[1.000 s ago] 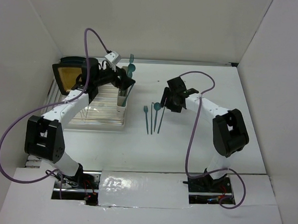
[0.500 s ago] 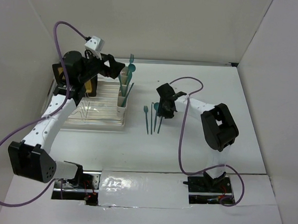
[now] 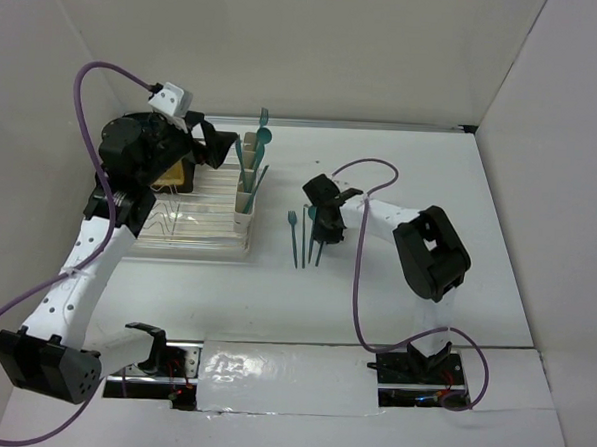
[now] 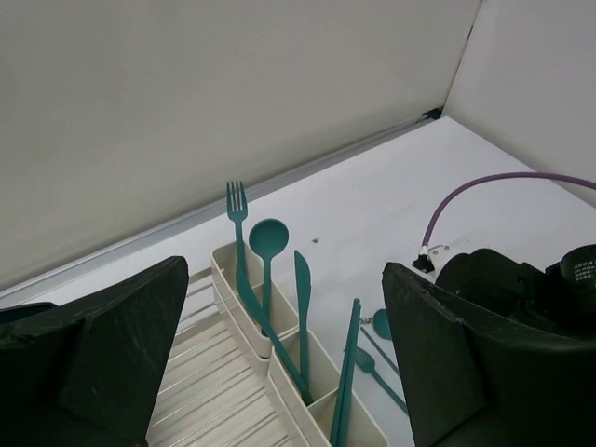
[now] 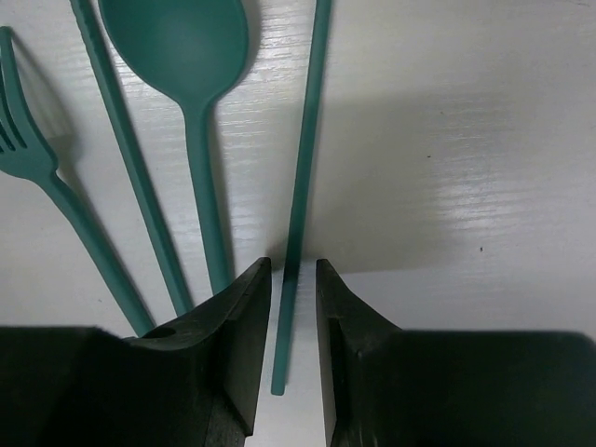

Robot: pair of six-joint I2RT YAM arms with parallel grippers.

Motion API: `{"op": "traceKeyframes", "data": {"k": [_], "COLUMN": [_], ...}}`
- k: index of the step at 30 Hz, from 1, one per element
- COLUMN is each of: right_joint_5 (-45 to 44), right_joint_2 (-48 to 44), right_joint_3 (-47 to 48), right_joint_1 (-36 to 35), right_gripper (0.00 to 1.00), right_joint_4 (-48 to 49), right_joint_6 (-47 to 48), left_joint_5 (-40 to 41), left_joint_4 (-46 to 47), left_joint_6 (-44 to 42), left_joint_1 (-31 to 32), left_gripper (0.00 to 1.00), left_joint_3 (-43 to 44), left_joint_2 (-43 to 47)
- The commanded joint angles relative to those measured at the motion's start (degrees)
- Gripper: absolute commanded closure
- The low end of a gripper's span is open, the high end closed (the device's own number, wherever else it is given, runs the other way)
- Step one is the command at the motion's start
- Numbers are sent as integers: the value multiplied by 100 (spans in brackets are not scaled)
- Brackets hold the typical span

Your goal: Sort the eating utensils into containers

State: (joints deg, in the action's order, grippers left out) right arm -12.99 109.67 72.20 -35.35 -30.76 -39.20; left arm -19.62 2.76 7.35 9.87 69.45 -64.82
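Utensils (image 4: 268, 238): several stand in the containers (image 3: 246, 186) at the dish rack's (image 3: 193, 223) right edge, and four lie loose on the table (image 3: 396, 279) under your right arm.
Right gripper (image 5: 291, 275) straddles the near end of the thin teal stick (image 5: 305, 158), with the spoon (image 5: 177, 37), a second stick (image 5: 130, 158) and the fork (image 5: 28, 154) just beside it. The jaws are narrow but a sliver of table shows next to the stick, so it's not clamped yet. Left gripper (image 3: 215, 144) hangs above the rack, spread wide, holding nothing. Expect the stick to be very light, stiff along its length and smooth. Lying flat, it'll likely roll or skid out of a sloppy pinch. Press down to the table and squeeze square. An end hold should let it hang for a cup drop, but it may pivot in the pads.
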Motion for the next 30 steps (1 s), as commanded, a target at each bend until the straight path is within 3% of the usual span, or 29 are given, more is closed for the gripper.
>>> {"op": "traceKeyframes", "data": {"k": [1,8,11,20,23,25,30], "right_joint_5": [-115,-168,-396,-397,-160,226,1122], "right_joint_2": [247,687,766,416,-321,-1278,-2940], "right_joint_3": [-32,49,-83,-1023,-1427,-1805,-2052], "right_joint_1": [-138,-174,-182,-174,-165,-165,28], "right_gripper": [67,71,83,100,100,100,100], "right_joint_4": [0,-184,-377,-502,67,586,1897], "right_joint_6": [-114,-175,-202,-369,-194,35,447], "left_joint_5": [-77,-192,-131,-42,141,369,1002], "left_joint_4": [40,-259,-539,-944,-1400,-2056,-2948], "left_joint_6": [-322,-489,-507,-578,-80,282,1178], "left_joint_1": [-2,-3,-11,-3,224,332,1235], "left_gripper": [2,2,2,1,2,3,4], "left_joint_3": [-98,-81,-46,95,462,1051,2255], "left_joint_2": [179,417,461,549,278,-221,-1364]}}
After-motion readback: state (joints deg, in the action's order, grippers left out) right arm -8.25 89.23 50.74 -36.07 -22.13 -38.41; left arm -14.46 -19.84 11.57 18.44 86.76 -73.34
